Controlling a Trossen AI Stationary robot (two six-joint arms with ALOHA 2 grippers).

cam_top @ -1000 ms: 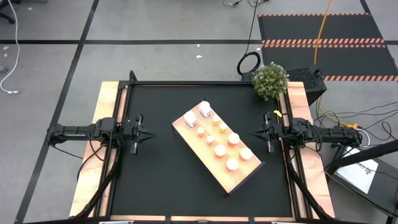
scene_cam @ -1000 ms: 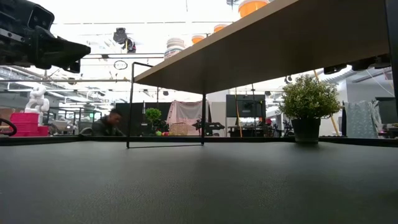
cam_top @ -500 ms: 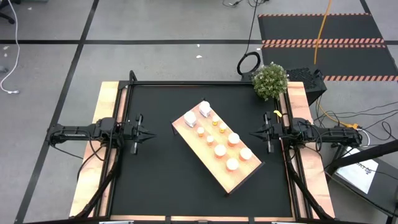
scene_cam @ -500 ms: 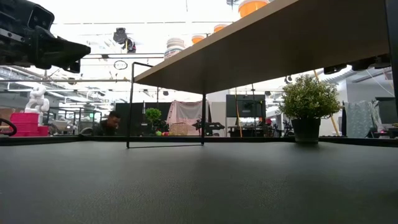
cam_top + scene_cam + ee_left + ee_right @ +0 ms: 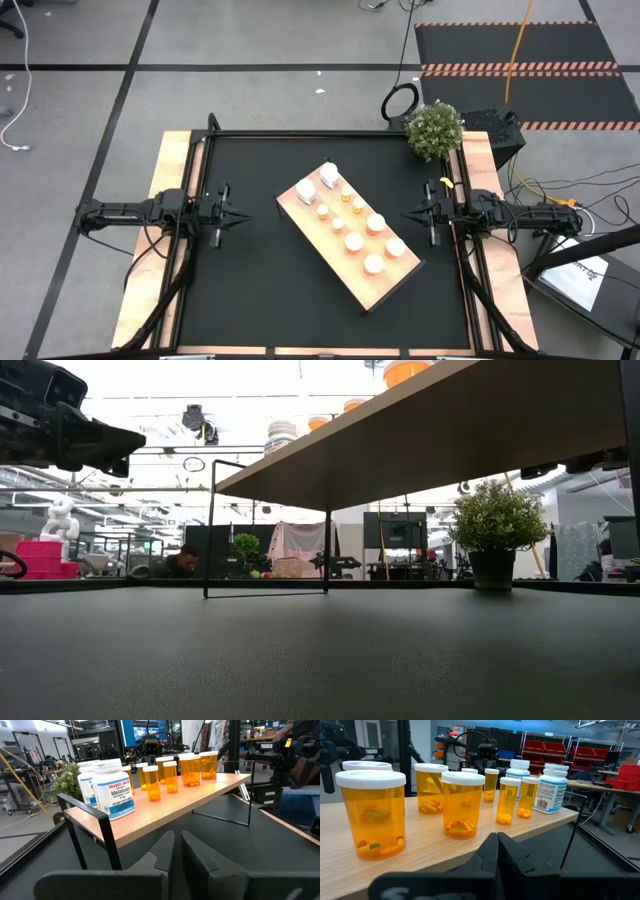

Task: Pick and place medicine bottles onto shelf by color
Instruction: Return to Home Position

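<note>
The shelf (image 5: 385,285), a pale wooden board on thin black legs (image 5: 210,530), stands slantwise in the middle of the black mat. The medicine bottles stand upright on it. Two white ones (image 5: 316,183) are at its far-left end (image 5: 114,787). Several orange ones with white caps (image 5: 356,241) run toward its near-right end (image 5: 372,812). My left gripper (image 5: 243,215) hovers level at the mat's left side, shut, pointing at the shelf (image 5: 177,851). My right gripper (image 5: 408,213) hovers level at the right side, shut (image 5: 497,845), facing the orange bottles.
A potted plant (image 5: 435,130) stands at the table's far right corner (image 5: 495,530). A black frame rail (image 5: 330,135) runs along the far edge. Bare mat (image 5: 270,300) lies near and left of the shelf. A person (image 5: 180,563) sits in the room beyond.
</note>
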